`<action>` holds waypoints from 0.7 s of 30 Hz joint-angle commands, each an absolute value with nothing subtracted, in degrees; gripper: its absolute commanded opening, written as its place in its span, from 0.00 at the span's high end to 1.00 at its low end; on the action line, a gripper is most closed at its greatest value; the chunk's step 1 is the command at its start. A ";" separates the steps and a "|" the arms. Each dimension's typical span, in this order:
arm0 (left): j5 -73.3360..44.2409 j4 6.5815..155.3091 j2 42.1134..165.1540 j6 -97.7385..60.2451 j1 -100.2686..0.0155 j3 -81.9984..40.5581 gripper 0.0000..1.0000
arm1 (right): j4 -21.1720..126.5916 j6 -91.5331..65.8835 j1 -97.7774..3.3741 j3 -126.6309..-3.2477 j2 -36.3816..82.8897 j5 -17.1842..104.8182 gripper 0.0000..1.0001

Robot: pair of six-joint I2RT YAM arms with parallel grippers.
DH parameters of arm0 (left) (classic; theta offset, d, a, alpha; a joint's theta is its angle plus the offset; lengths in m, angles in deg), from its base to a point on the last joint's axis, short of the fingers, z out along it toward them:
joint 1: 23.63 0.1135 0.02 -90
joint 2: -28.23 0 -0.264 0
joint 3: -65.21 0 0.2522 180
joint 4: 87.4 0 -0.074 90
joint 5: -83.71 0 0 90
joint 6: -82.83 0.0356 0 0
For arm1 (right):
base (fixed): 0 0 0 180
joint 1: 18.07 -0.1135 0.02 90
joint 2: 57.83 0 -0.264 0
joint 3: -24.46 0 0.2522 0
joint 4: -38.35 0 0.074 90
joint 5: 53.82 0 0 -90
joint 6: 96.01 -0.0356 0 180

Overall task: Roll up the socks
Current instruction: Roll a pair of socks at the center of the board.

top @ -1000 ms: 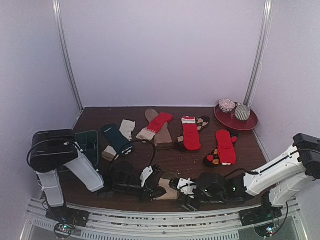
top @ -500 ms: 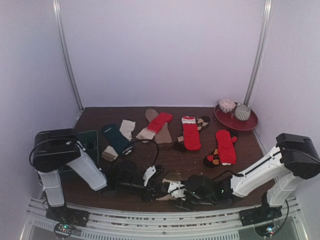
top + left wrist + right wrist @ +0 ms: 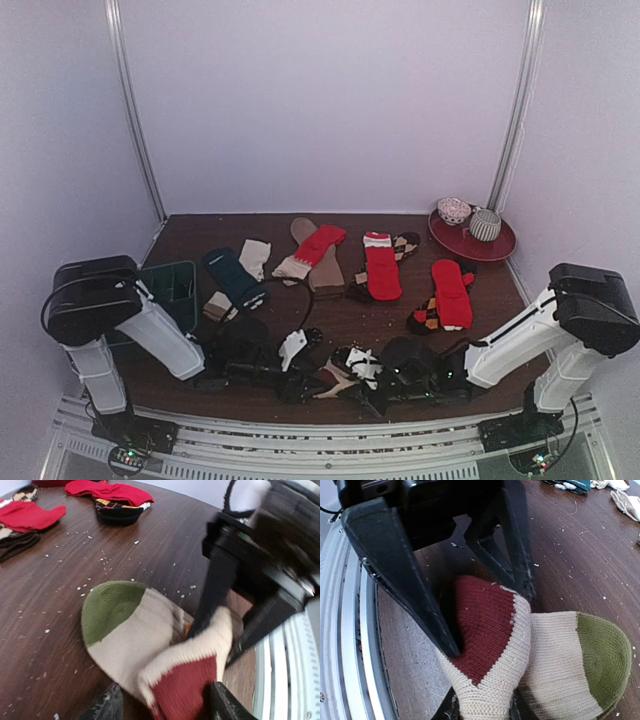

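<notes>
The sock (image 3: 125, 630) lay at the near edge of the table (image 3: 55, 595), between both claws. Its green toe pointed away from the rail (image 3: 350, 630) and its red heel was folded over. My left gripper (image 3: 167, 705) stood spread astride the heel, while the right gripper (image 3: 482, 711) pinched the cream fold, so I judged the right better placed to roll. The top camera barely showed the sock under the arms; the wrist cameras showed the fold.

My overhead camera sits high behind the arm bases, looking down over the whole table (image 3: 340, 318) to the back wall (image 3: 320, 110). The left wrist camera skims low and close, facing the right gripper (image 3: 214, 642). The right wrist camera faces back at the left gripper (image 3: 490, 625). Both share one sock (image 3: 560, 650).
</notes>
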State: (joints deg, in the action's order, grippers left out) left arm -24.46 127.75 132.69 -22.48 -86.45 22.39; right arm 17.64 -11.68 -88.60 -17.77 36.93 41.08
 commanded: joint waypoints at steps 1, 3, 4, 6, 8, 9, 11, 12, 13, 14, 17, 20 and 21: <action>-18.00 131.34 127.10 -12.21 -87.17 27.93 0.33 | 23.20 -17.93 -86.76 -13.77 39.08 53.05 0.84; -19.07 139.95 125.88 -8.21 -87.17 30.45 0.31 | 23.45 -18.21 -86.15 -13.45 39.63 54.72 0.85; -20.27 143.31 126.11 -6.75 -87.17 31.47 0.30 | 23.59 -18.23 -85.67 -13.36 39.77 55.66 0.85; -22.75 151.34 127.95 -5.15 -87.17 33.05 0.30 | 23.55 -18.14 -84.97 -13.14 39.80 57.13 0.85; -24.72 158.36 131.27 -5.19 -87.17 33.80 0.28 | 23.55 -17.90 -84.47 -13.13 39.81 58.01 0.85; -25.62 160.94 133.05 -5.45 -87.17 33.68 0.27 | 23.55 -17.88 -84.17 -13.15 39.94 58.38 0.85; -28.26 163.43 135.64 -5.73 -87.15 32.83 0.27 | 23.45 -17.71 -83.69 -13.22 40.42 58.86 0.85; -30.07 163.34 136.43 -5.90 -87.17 32.02 0.27 | 23.39 -17.70 -83.50 -13.26 40.56 59.07 0.85; -31.75 162.52 137.02 -6.06 -87.17 31.17 0.27 | 23.38 -17.70 -83.35 -13.41 40.87 59.25 0.85; -33.33 160.83 137.31 -6.15 -87.17 30.16 0.27 | 23.37 -17.68 -83.23 -13.46 41.06 59.35 0.85; -36.01 155.04 137.77 -6.00 -87.17 27.85 0.28 | 23.53 -17.61 -82.97 -13.65 41.16 59.53 0.85; -36.42 154.45 138.00 -6.23 -87.16 28.30 0.28 | 23.70 -17.53 -82.90 -13.70 41.12 59.41 0.85; -36.38 155.13 138.12 -6.54 -87.17 28.55 0.28 | 23.79 -17.52 -82.79 -13.71 41.21 59.41 0.85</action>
